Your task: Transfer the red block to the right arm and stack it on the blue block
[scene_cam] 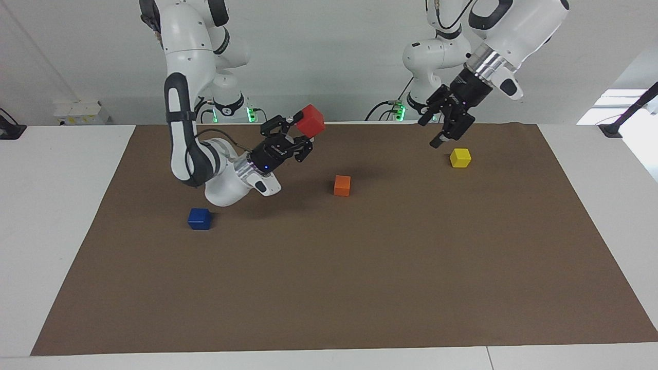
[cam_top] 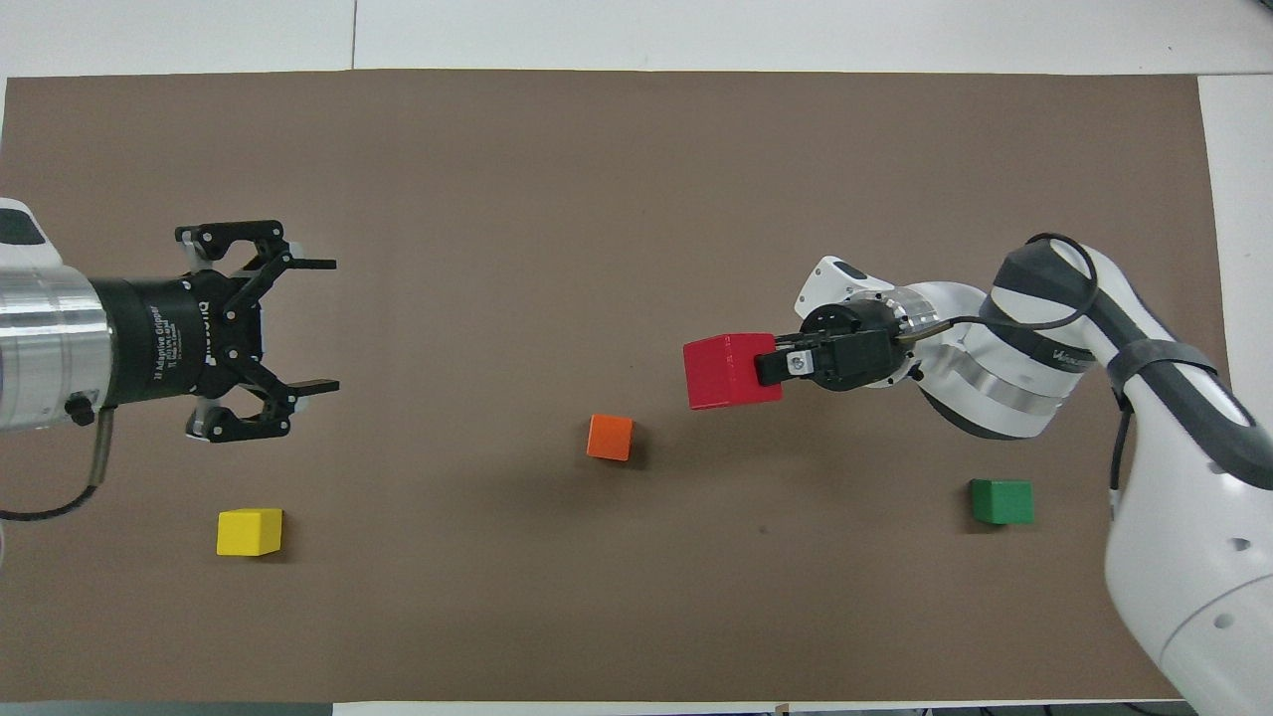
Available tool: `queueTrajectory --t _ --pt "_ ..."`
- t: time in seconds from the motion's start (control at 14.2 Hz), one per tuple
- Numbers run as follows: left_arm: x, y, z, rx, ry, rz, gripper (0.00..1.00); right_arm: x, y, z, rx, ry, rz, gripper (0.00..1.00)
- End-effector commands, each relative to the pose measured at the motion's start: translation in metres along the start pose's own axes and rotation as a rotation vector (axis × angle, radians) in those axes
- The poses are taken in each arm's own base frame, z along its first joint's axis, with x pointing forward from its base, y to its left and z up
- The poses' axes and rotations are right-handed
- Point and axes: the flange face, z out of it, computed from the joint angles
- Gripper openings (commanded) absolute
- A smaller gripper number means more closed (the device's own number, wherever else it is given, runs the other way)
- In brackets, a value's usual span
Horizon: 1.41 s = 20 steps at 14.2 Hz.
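My right gripper (scene_cam: pixel 303 127) is clamped on the red block (scene_cam: pixel 310 120), carrying it in the air above the brown mat (scene_cam: pixel 329 288), over bare mat between the orange block (scene_cam: pixel 342 185) and the green block (cam_top: pixel 1001 500). The right arm (scene_cam: pixel 187 87) drops from its base, bends low at the elbow near the mat, then the forearm angles upward so the wrist points up and toward the left arm's end of the table. The block sits at the fingertips, tilted, one corner uppermost.

My left gripper (scene_cam: pixel 446 134) hangs with its fingers (cam_top: pixel 316 265) spread wide and nothing between them. It is up in the air over the mat close to the yellow block (scene_cam: pixel 460 157), not touching it. The left arm (scene_cam: pixel 506 31) is raised high and slopes down from its shoulder, wrist pointing down and toward the table's middle.

Count, blocks: five in all.
- red: one, held, off the mat.
- blue block (scene_cam: pixel 199 218): one, on the mat toward the right arm's end, farther from the robots than the right arm's elbow; hidden under the arm in the overhead view.
- orange: one, near the middle of the mat.
- yellow: one, toward the left arm's end.
- green: one, toward the right arm's end, seen only from overhead.

Arms: two. Grippers: two.
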Motion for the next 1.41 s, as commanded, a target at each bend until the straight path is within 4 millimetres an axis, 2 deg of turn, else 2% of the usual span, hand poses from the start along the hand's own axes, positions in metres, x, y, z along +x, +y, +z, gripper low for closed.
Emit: queueTrajectory --t 0.0,0.14,0.21,0.28,0.42,0.49,0.63,0.77,0.84,0.98,1.05,1.12,1.19,1.26,1.34 --pt "0.055 -0.003 -0.001 0.141 0.157 0.329 1.00 -0.005 -0.045 -0.009 -0.142 0.000 0.047 0.00" --pt "0.086 0.006 -0.006 0.294 0.194 0.591 1.00 -0.003 -0.099 -0.012 -0.291 0.031 0.087 0.00" --pt "0.096 0.011 -0.012 0.363 0.201 0.712 1.00 -0.004 -0.124 -0.008 -0.360 0.040 0.107 0.00" --pt "0.101 0.014 -0.018 0.434 0.199 0.835 1.00 -0.003 -0.141 -0.005 -0.403 0.040 0.114 0.00" --pt "0.104 0.023 -0.026 0.498 0.145 0.972 1.00 -0.001 -0.175 -0.006 -0.495 0.032 0.153 0.00" --pt "0.104 0.031 -0.027 0.521 0.125 1.008 1.00 -0.001 -0.196 -0.006 -0.594 0.010 0.169 0.00" --pt "0.121 0.055 -0.019 0.589 0.069 1.072 1.00 -0.003 -0.241 0.002 -0.828 -0.024 0.215 0.00" --pt "0.106 0.084 -0.007 0.612 0.071 1.131 1.00 -0.009 -0.276 0.011 -1.024 -0.041 0.227 0.00" --pt "0.116 0.079 -0.016 0.613 0.092 1.107 1.00 -0.018 -0.286 0.016 -1.125 -0.049 0.237 0.00" --pt "0.109 0.065 -0.004 0.621 0.096 1.114 1.00 -0.030 -0.295 0.013 -1.276 -0.066 0.248 0.00" --pt "0.097 0.060 0.005 0.630 0.095 1.137 1.00 -0.034 -0.302 0.015 -1.358 -0.077 0.245 0.00" --pt "0.075 0.056 0.014 0.642 0.094 1.163 1.00 -0.040 -0.309 0.020 -1.451 -0.090 0.247 0.00" --pt "0.072 0.039 0.025 0.672 0.077 1.169 1.00 -0.042 -0.315 0.022 -1.556 -0.095 0.261 0.00" --pt "0.064 0.021 0.018 0.663 0.100 1.177 1.00 -0.043 -0.318 0.021 -1.665 -0.091 0.289 0.00" --pt "0.061 0.018 0.016 0.628 0.110 1.182 1.00 -0.040 -0.314 0.021 -1.751 -0.093 0.285 0.00"
